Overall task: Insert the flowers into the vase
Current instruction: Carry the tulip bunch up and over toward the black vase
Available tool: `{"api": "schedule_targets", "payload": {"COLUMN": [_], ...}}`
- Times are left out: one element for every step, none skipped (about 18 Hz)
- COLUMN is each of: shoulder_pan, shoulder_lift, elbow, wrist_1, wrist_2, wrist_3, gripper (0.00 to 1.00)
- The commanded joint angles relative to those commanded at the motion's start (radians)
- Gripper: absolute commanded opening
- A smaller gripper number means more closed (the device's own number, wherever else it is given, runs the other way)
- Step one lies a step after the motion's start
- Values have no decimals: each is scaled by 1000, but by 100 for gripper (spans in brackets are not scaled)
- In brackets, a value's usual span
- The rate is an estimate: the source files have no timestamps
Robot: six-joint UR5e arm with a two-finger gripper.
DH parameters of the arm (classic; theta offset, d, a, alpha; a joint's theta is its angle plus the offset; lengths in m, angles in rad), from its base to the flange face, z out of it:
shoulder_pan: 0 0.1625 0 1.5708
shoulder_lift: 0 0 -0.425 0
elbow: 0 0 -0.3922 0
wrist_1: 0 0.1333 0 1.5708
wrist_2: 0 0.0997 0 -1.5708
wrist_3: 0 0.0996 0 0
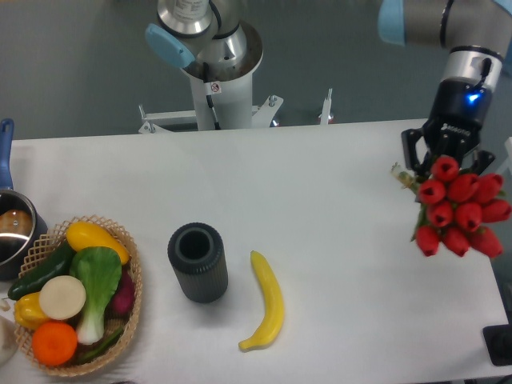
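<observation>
The flowers (460, 206) are a bunch of red tulip buds at the far right, above the table's right edge. My gripper (445, 164) is right behind and above them, its dark fingers closed around the top of the bunch, holding it off the table. The stems are mostly hidden behind the buds, but their pale green ends show at the top left of the bunch. The vase (197, 262) is a short dark grey ribbed cylinder standing upright at the table's centre-left, mouth open and empty, far to the left of the gripper.
A yellow banana (268, 312) lies just right of the vase. A wicker basket (128, 264) of vegetables and fruit stands at the front left. A steel pot (12, 228) with a blue handle is at the left edge. The arm's base (216, 88) stands behind the table.
</observation>
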Motion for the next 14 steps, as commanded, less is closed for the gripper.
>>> {"api": "schedule_targets", "payload": {"shoulder_pan": [-6, -17, -37, -54, -72, -89, -109, -132, -155, -179, -199, -215, -225, -233], "shoulder_lift": [-2, -3, 0, 2, 3, 6, 8, 8, 9, 14, 14, 14, 14, 15], "elbow": [0, -3, -9, -12, -15, -15, -14, -14, -15, -15, -15, -15, -15, -21], "wrist_1": [0, 0, 0, 0, 0, 2, 2, 3, 3, 3, 3, 3, 3, 3], "wrist_2": [-52, -98, -117, -120, -123, -125, -129, -141, -148, -149, -152, -154, -161, -177], "wrist_3": [2, 2, 3, 2, 2, 3, 3, 3, 3, 0, 0, 0, 0, 0], "gripper": [33, 33, 33, 33, 33, 33, 33, 33, 33, 34, 34, 34, 34, 34]}}
